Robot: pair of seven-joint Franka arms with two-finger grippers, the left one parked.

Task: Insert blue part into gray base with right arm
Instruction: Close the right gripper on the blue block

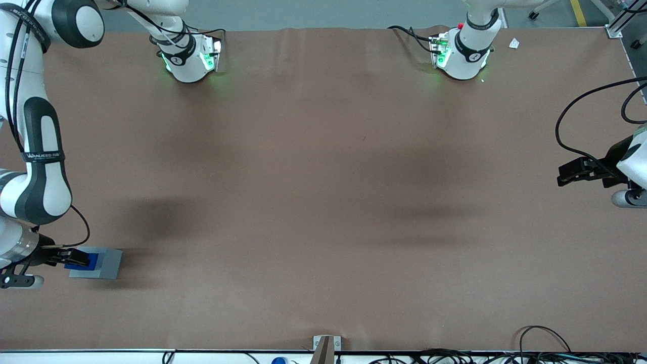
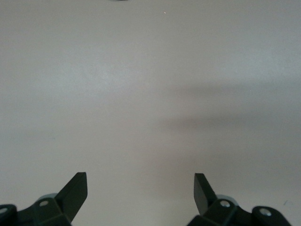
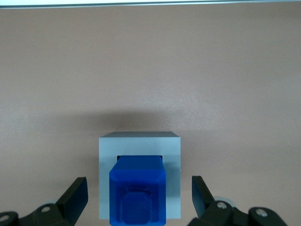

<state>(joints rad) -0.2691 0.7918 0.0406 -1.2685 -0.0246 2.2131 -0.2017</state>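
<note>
Reading "WANJEED" with smaller illegible print on a black band around the right arm [image 1: 43,156], left edge of the front view; nothing else legible.

The brown table cover [image 1: 323,202] spreads out from the gripper [image 1: 81,258], which hangs low at the working arm's end. A small metal bracket [image 1: 326,344] sits at the table's edge, nearer the front camera than the gripper and toward the parked arm's end. Black cables [image 1: 536,337] loop along that same edge, much farther toward the parked arm's end. A white paper scrap [image 1: 514,43] lies well apart from the gripper, farther from the camera.
</note>
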